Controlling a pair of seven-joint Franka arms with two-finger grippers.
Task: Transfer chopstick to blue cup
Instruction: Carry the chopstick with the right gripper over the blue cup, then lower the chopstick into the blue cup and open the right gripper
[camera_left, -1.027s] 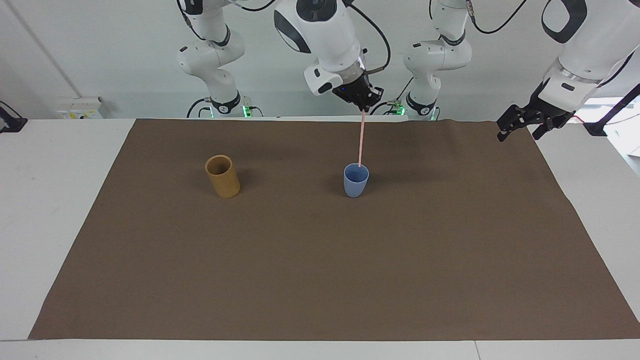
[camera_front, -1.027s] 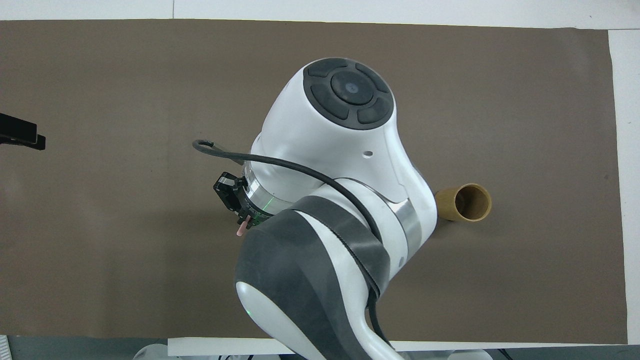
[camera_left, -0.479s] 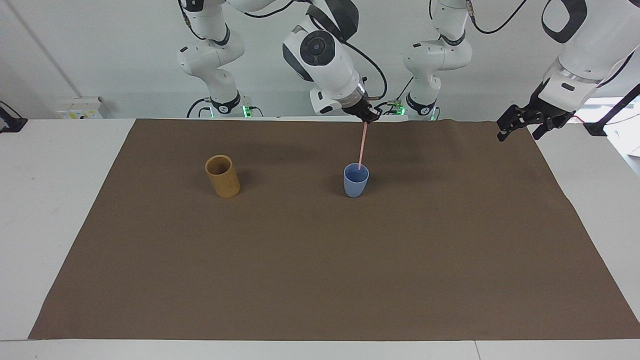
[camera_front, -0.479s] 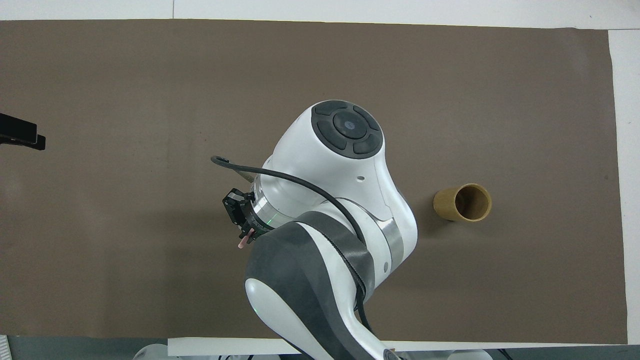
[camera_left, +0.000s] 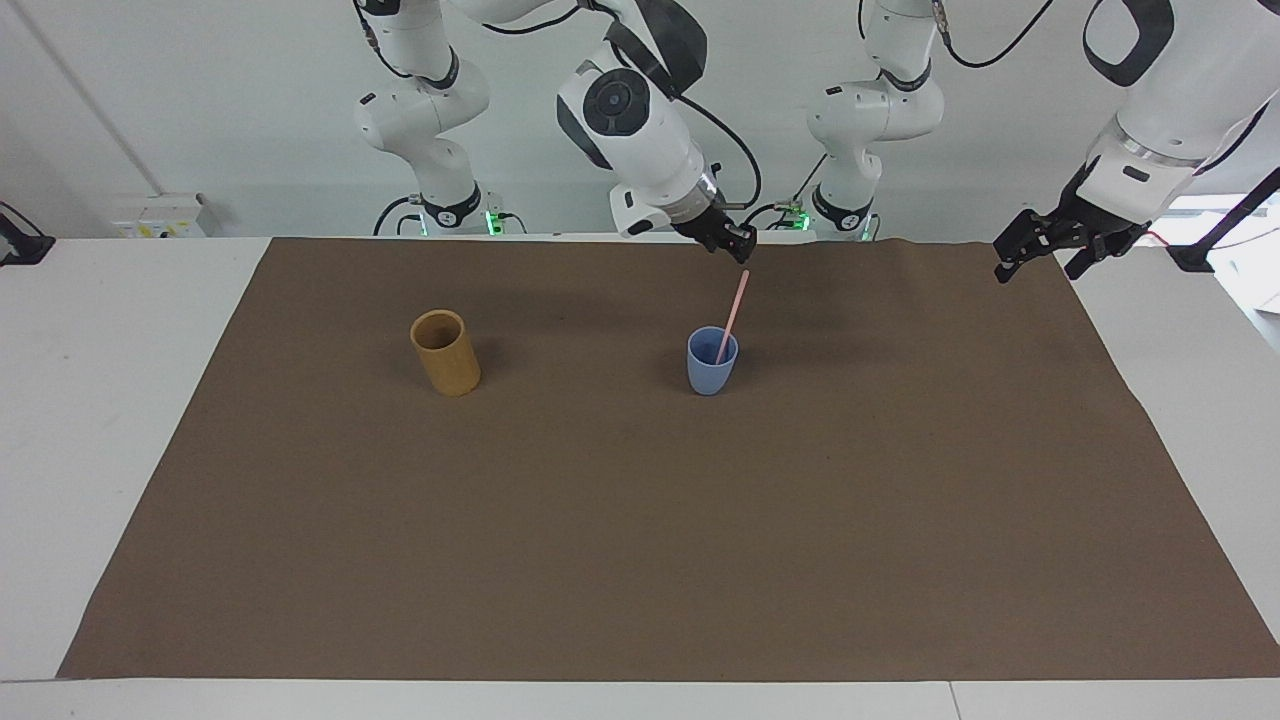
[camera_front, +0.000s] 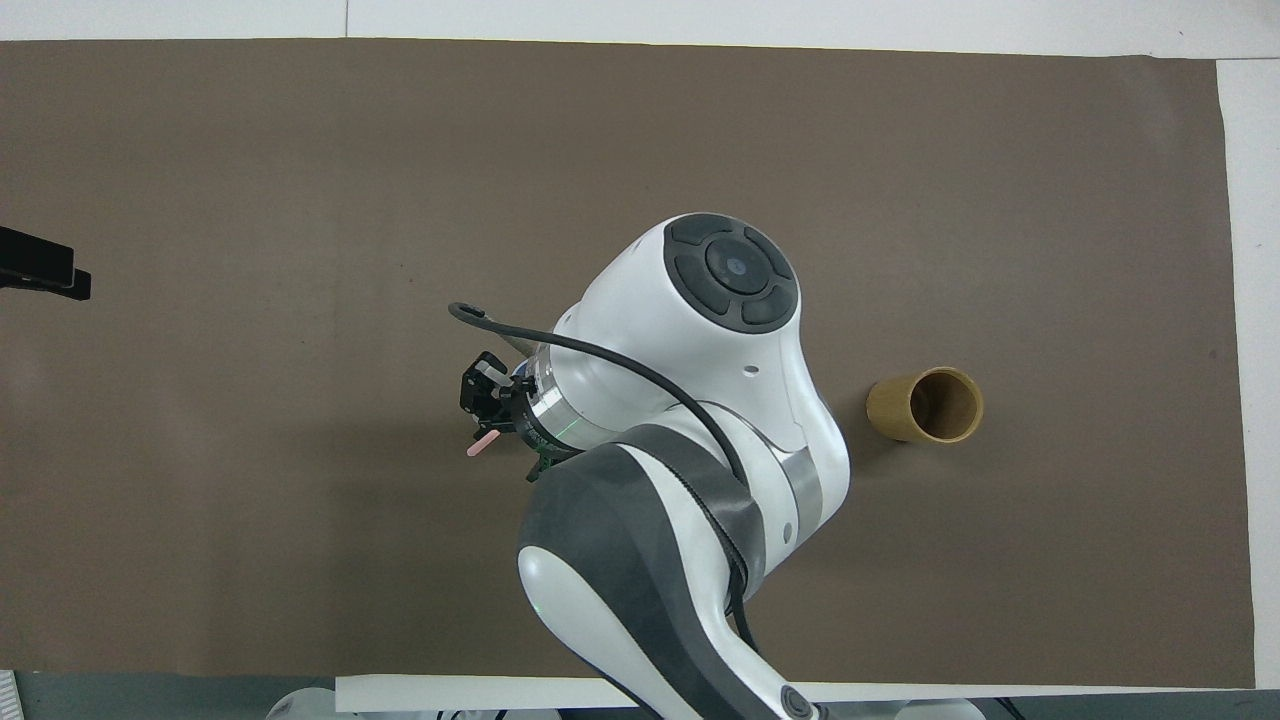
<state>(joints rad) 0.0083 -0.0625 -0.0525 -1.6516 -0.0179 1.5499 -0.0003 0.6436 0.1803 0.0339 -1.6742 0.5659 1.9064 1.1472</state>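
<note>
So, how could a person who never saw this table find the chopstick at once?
Look at the brown mat, then at the blue cup near its middle. The chopstick is the thin pale pink stick leaning in that cup; the tan cup beside it stands empty.

Right pincer (camera_left: 738, 245) raised; left pincer (camera_left: 1040, 247) parked.

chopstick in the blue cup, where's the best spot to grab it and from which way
Probably the bare upper end of the chopstick, taken from above: its lower end sits inside the blue cup, and it leans toward the left arm's end, so match that tilt.
</note>
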